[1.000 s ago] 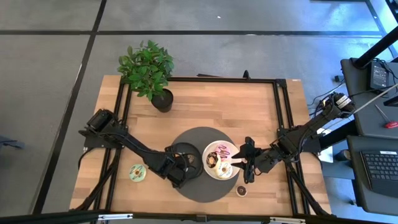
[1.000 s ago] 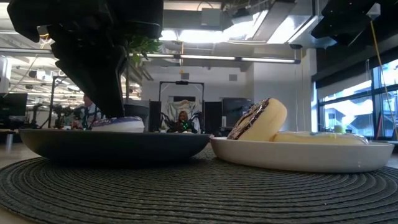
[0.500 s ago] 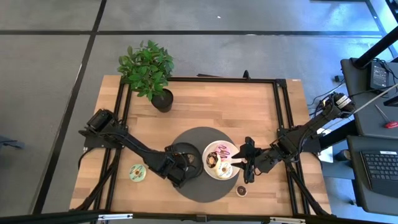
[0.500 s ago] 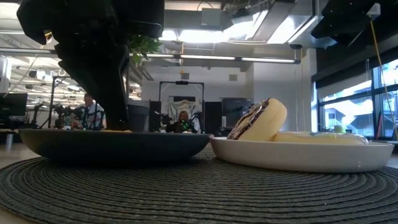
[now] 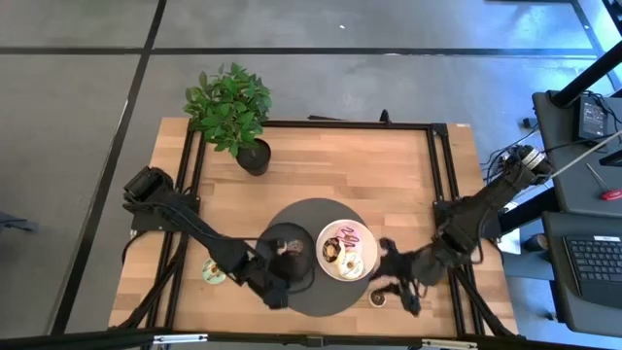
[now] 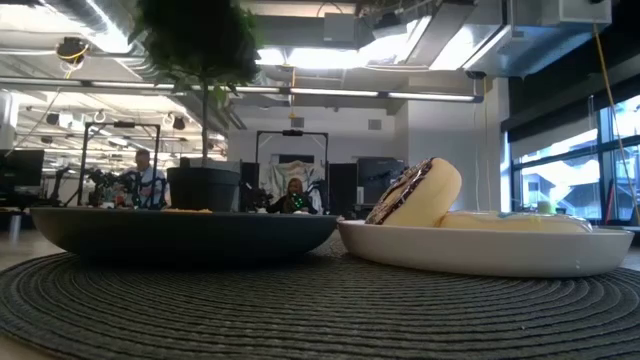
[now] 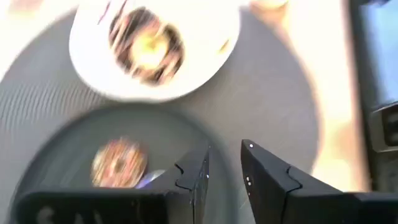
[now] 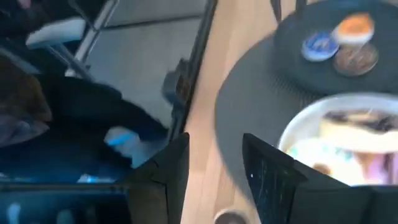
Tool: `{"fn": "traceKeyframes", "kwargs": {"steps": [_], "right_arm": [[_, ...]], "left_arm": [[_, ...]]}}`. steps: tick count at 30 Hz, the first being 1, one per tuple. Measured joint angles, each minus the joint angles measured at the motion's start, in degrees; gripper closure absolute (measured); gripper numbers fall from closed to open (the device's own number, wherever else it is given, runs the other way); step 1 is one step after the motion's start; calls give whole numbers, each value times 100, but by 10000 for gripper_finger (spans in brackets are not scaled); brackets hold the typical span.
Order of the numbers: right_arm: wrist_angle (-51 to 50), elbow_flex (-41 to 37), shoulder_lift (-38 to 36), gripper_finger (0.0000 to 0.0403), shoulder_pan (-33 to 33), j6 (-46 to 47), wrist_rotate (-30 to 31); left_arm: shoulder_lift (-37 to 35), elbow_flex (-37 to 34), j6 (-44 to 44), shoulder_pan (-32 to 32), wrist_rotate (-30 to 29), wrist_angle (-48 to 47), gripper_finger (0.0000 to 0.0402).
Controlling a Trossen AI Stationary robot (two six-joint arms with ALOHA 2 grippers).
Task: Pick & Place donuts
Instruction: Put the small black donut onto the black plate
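A dark grey plate [image 5: 295, 234] and a white plate [image 6: 490, 255] sit side by side on a round grey mat [image 5: 321, 209]. The dark plate holds mini donuts: purple [image 8: 320, 45], orange [image 8: 354, 26] and brown [image 8: 356, 57]. On the white plate a chocolate donut [image 6: 415, 195] leans on a flat white donut [image 6: 510, 222], with a pink one [image 5: 353, 233] beside them. A green donut [image 5: 211, 271] lies on the table left of the mat, and a small brown donut [image 5: 377, 299] lies near the front edge. My left gripper [image 7: 225, 149] hangs open over the dark plate's near side. My right gripper [image 8: 214, 146] is open above the small brown donut.
A potted plant [image 5: 231, 112] stands at the table's far left. A black frame [image 5: 432, 194] runs round the wooden top. Bare wood lies between the plant and the mat and along the far right.
My left gripper has risen out of the low view and drawn back toward the near edge. The purple mini donut seen under it above the dark plate's rim has dropped behind the rim. My right gripper has swung toward the near edge, to the small brown donut.
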Motion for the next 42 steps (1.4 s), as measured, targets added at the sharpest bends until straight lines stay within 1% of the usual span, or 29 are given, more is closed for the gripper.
{"fn": "traceKeyframes", "kwargs": {"steps": [3,7,10,12,15,21,26,31,42], "right_arm": [[-512,306,375,253,322,511,21],[-1242,652,1070,253,636,1414,-104],[-1729,783,1558,253,745,2216,-200],[-1885,778,1808,253,754,2697,-201],[-1927,733,2101,253,751,3077,-198],[-1907,729,2431,253,651,3196,-261],[-1871,729,2460,253,647,2850,-259],[-1858,729,2460,253,649,2752,107],[-1848,727,2495,253,647,2905,163]], "left_arm": [[10,4,547,-107,-59,745,313],[13,4,1066,-162,-59,1313,312],[17,4,1292,-183,-56,1510,311],[17,4,1363,-183,-56,1534,313],[17,4,1365,-183,-54,1526,314],[20,4,1357,-183,-52,1524,315],[20,4,1349,-190,-48,1522,315],[20,4,1348,-190,-46,1509,315],[22,4,1348,-190,-43,1483,317]]}}
